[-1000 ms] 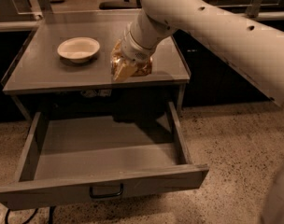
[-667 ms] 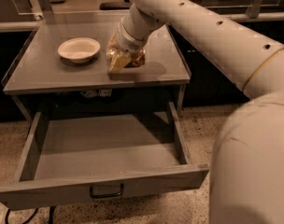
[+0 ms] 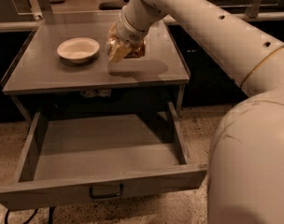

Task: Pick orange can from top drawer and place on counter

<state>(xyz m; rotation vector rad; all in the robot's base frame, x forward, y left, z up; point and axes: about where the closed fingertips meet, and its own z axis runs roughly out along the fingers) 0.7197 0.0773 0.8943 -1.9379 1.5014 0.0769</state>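
The tool (image 3: pixel 127 45), clenched on the dented golden-orange metal can (image 3: pixel 117 53), holds it above the grey metal desk (image 3: pixel 44 76) beside the white bowl (image 3: pixel 78 49), apparently for setting down; the shallow grey top drawer (image 3: pixel 62 190) stands open below.

We see the gripper (image 3: pixel 125 46) over the counter (image 3: pixel 48 73), clamped on the orange can (image 3: pixel 117 51) and mostly buried behind it. The can is held clear of the counter. The arm (image 3: pixel 216 27) runs off the top and right edges. The top drawer (image 3: pixel 156 183) is clipped at the left edge. The pale bits (image 3: pixel 95 93) under the counter are too dim to identify.
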